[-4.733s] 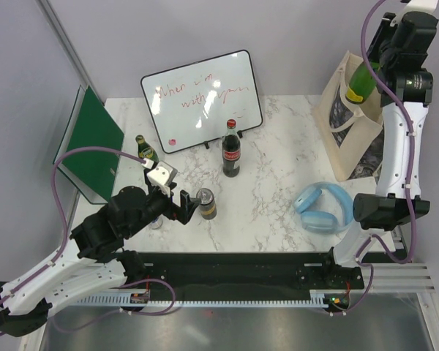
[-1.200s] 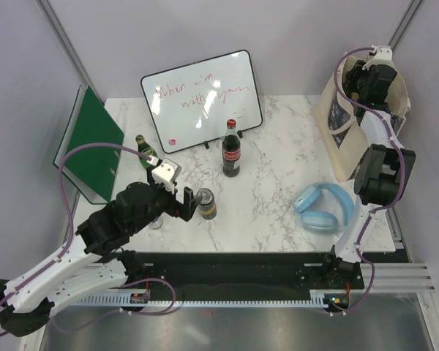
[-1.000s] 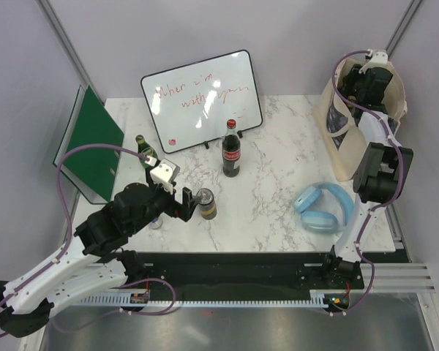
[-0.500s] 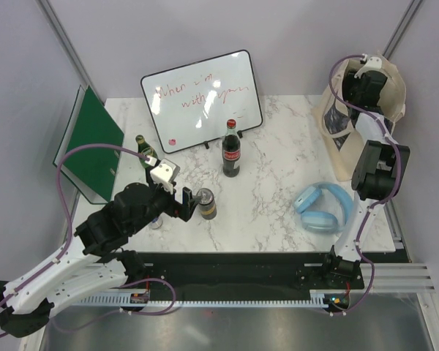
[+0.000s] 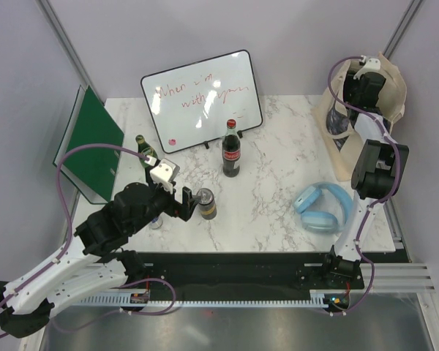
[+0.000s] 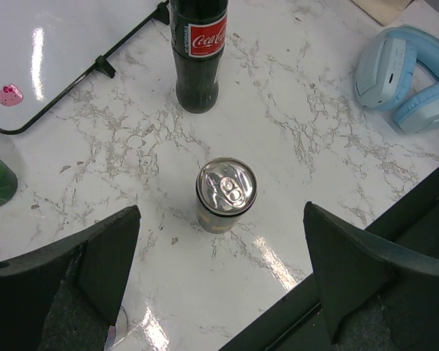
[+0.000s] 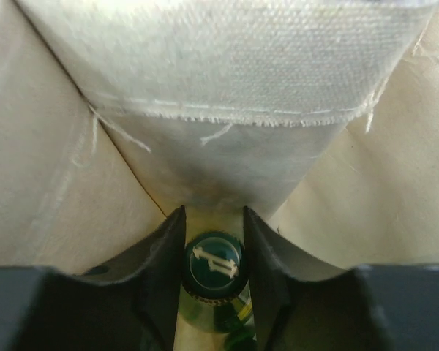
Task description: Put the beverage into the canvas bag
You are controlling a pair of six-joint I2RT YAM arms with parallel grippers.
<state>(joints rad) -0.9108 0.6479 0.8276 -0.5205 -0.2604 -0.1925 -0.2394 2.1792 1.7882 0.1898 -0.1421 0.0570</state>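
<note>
One bottle [image 7: 214,269] between the fingers; right claw [image 7: 213,212] pointing nearly level inside canvas bag [image 5: 396,84]

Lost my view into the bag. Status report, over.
Right tool opening around green bottle, inside canvas bag. Left tool open, above the can. Nothing in the way seen.

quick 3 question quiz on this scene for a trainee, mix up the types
1. True or false: the right end effector is opening around the green glass bottle inside the cream canvas bag.
2. What stands just ahead of the open left end effector? A red mug; B silver-topped metal can; C yellow sponge.
3. Fill in: the pale blue ___ lie on the white marble table.
Key: 1 true; 2 B; 3 headphones.
</note>
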